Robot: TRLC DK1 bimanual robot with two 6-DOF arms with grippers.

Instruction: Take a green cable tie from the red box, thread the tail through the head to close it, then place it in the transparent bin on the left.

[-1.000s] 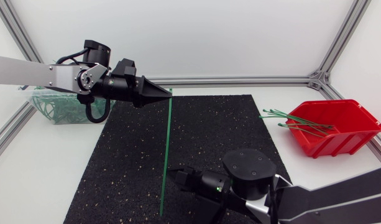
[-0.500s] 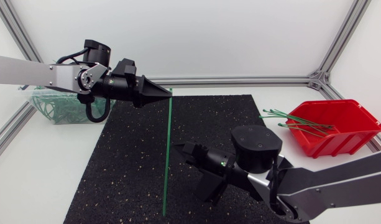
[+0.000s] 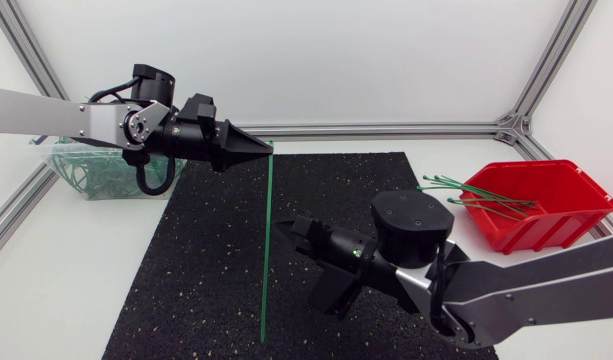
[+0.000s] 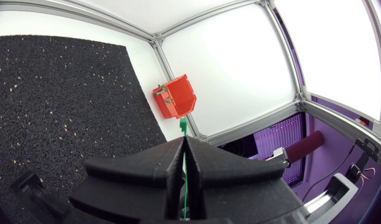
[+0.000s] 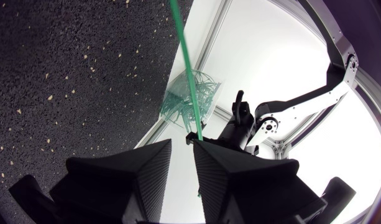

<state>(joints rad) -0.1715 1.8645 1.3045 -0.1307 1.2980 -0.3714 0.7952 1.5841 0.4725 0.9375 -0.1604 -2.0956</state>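
My left gripper is shut on the head end of a green cable tie, which hangs straight down to the black mat. In the left wrist view the tie's head pokes out past the closed left gripper. My right gripper stands open just right of the tie's middle, not touching it. The right wrist view has the tie running ahead of the right gripper, in line with the gap. The red box is at the right, the transparent bin at the left.
Several loose green ties stick out of the red box over its left rim. The transparent bin holds several closed ties. The mat covers the table's middle, with aluminium frame rails along the table's edges.
My right gripper has moved from near the mat's front edge up and back to the tie's mid height. The left arm and the tie have barely shifted.
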